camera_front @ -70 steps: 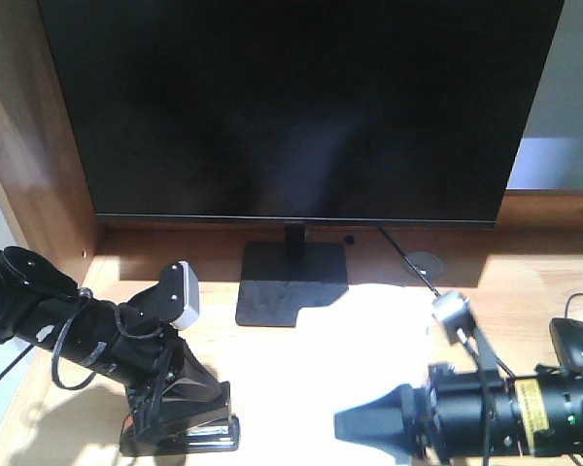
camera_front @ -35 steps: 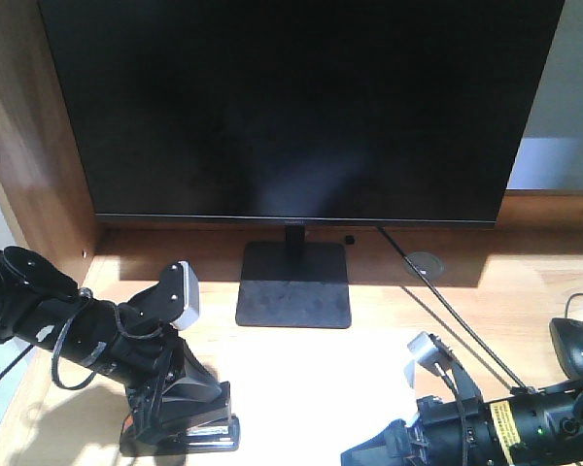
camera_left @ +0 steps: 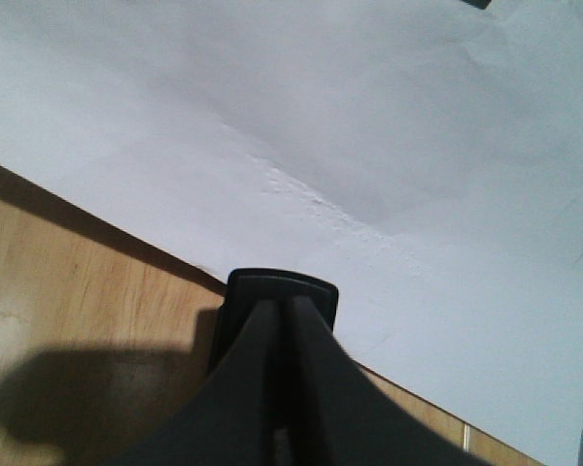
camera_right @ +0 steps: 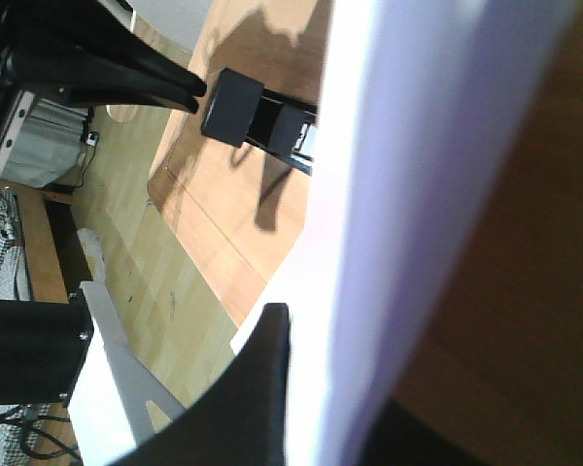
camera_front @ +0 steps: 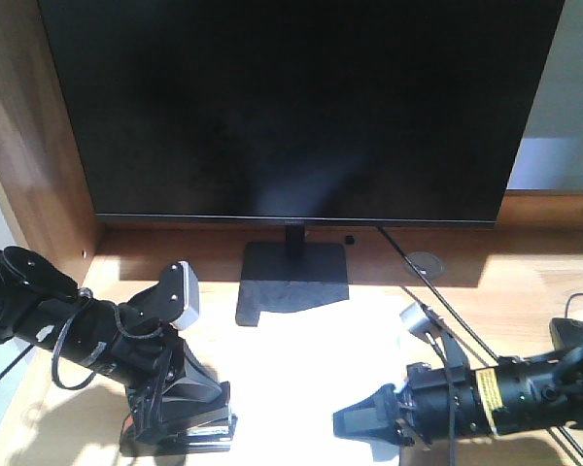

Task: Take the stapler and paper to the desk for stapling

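No brand name or legible writing is showing anywhere; the only label in view is a yellow band with unreadable dark print on the right arm, and the small mark on the lower bezel of the monitor [camera_front: 301, 107] is too blurred to read. The paper [camera_front: 306, 374] is being held up at its right side by the right gripper in front of the monitor stand [camera_front: 293, 282], its far corner overlapping the stand's base; it is appearing plain white, washed out by sunlight, with faint creases visible in the left wrist view. The stapler [camera_front: 199, 427] is sitting at the near left of the desk, just beside the paper's left edge, black with a metal channel showing along its lower side. The left gripper [camera_front: 180, 413] is pressing down on the stapler, its 2 fingers closed together over the black body. The right gripper [camera_front: 345, 424] is gripping the paper's near right part, its dark finger lying along the sheet's edge in the wrist view. A black mouse [camera_front: 573, 340] is sitting at the far right.
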You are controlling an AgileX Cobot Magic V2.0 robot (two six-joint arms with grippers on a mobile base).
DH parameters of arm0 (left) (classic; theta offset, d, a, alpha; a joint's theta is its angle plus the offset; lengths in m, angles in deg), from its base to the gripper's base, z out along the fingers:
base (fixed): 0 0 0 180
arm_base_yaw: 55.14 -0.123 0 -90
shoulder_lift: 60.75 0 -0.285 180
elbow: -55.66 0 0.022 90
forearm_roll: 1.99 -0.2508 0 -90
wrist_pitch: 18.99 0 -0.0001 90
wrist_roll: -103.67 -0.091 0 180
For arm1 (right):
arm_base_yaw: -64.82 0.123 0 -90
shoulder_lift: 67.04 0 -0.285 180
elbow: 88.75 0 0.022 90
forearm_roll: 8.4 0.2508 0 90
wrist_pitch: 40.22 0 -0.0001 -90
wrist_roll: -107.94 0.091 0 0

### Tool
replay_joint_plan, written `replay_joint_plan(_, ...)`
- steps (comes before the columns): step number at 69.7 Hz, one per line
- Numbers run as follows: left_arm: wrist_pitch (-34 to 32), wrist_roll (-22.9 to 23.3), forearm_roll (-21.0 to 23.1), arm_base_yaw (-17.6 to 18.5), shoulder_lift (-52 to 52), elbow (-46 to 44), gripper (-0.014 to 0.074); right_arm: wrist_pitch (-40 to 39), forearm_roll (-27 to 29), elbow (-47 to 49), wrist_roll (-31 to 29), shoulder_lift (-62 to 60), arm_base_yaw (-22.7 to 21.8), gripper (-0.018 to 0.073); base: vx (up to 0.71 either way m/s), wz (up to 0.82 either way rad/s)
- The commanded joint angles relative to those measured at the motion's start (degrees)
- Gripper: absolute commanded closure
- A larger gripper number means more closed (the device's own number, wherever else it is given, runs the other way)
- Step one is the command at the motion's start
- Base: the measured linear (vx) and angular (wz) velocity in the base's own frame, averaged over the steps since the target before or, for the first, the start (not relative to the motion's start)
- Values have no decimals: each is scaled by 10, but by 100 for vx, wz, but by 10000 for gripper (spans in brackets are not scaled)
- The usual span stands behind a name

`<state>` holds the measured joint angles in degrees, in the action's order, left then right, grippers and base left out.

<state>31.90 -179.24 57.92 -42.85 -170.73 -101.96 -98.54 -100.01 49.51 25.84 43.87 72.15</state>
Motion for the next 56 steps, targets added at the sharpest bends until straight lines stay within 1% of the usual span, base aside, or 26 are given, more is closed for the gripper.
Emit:
replay_joint_plan(1,13,6,25,4,21,-13,603,-47,18,24,-1,1,2,561,0,0)
replay_joint_plan(16,13,6,25,4,21,-13,603,-63,18,53,14,31,5,561,0,0)
replay_joint_plan(31,13,6,25,4,21,-13,603,-60,6,93,54,62,53,561,0,0)
replay_joint_plan(40,13,6,25,4,21,-13,603,-41,-1,120,81,88,82,561,0,0)
replay_joint_plan(52,13,6,25,4,21,-13,603,-13,0,130,96,106,86,561,0,0)
replay_joint_plan(56,13,6,25,4,21,-13,603,9,-4,130,105,107,86,561,0,0)
